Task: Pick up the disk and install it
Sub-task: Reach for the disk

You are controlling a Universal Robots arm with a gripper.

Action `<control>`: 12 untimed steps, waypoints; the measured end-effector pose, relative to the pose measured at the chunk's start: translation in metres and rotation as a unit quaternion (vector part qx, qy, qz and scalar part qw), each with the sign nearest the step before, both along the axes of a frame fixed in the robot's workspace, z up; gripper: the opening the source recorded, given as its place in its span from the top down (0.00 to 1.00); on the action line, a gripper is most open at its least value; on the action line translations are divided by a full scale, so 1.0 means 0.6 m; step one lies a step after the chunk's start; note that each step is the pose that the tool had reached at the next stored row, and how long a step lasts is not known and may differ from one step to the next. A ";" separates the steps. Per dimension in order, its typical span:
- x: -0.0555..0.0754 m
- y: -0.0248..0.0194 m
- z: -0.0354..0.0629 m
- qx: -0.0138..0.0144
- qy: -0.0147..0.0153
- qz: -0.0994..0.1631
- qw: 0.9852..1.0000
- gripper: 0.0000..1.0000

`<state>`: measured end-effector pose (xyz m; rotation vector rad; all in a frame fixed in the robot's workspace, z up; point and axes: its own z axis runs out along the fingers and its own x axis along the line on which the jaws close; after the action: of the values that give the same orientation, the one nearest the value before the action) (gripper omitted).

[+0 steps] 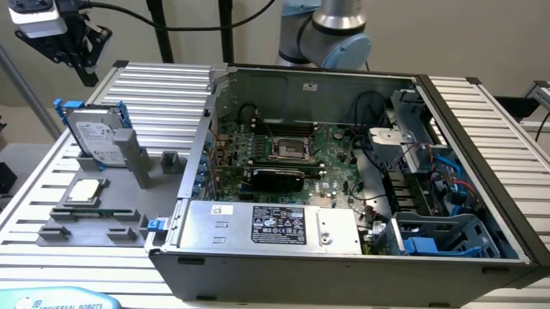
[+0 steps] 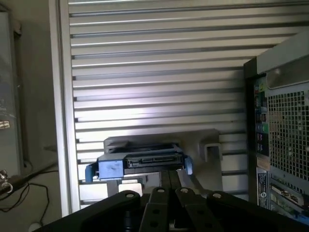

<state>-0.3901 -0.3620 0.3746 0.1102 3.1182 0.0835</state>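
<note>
The disk (image 1: 93,136) stands in a holder (image 1: 129,153) — exterior view's left of the case (image 1: 326,82) (end effector (image 1: 89,78) above)

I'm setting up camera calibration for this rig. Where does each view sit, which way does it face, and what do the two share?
Exterior view: off the arm, set high, looking down into the open grey metal computer case on the ribbed aluminium table; the grey arm joint and the black gripper show.
Wrist view: on the wrist, looking along the shut gripper onto the silver-grey disk in its blue plastic carrier.
Shared: disk, table, case, gripper.
</note>
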 end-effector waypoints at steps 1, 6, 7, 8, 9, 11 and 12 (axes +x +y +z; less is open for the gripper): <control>-0.007 0.0013 -0.001 0.000 0.000 0.000 1.000 0.89; -0.045 0.0079 -0.004 0.000 0.000 0.000 1.000 0.89; -0.053 0.0093 -0.005 0.000 0.000 0.000 1.000 0.89; -0.061 0.0108 -0.006 0.000 0.000 0.000 1.000 0.89; -0.069 0.0122 -0.007 0.000 0.000 0.000 1.000 0.89; -0.083 0.0142 -0.008 0.000 0.000 0.000 1.000 0.89; -0.088 0.0144 -0.008 0.000 0.000 0.000 1.000 0.89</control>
<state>-0.4430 -0.3533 0.3695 0.1101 3.1183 0.0834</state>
